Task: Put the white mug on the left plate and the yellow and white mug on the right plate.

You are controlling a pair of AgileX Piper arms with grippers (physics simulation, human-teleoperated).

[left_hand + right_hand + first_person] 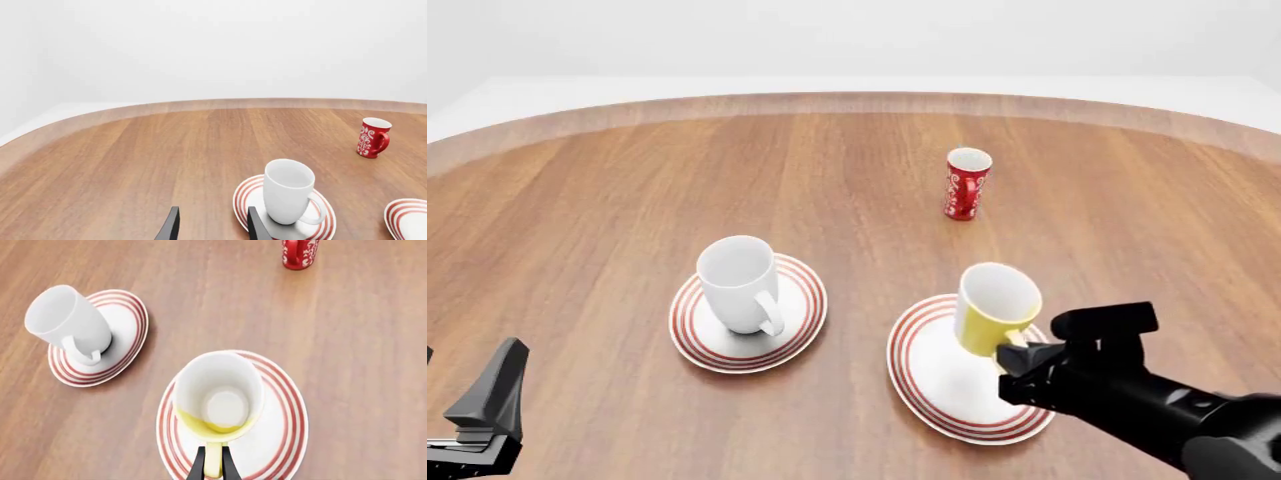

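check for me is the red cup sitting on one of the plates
No, the red cup stands on the bare table, farther back than both the left plate and the right plate.

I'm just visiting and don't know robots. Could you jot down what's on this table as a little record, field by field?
white mug: upright on the left plate, handle toward the camera
yellow and white mug: over the right plate; whether it rests on it is unclear
right gripper: fingers closed on the yellow mug's handle
left gripper: open, holding nothing, off to the side of the left plate
red cup: upright on the bare table, farther back, on neither plate
task state: white mug placed; yellow mug not released
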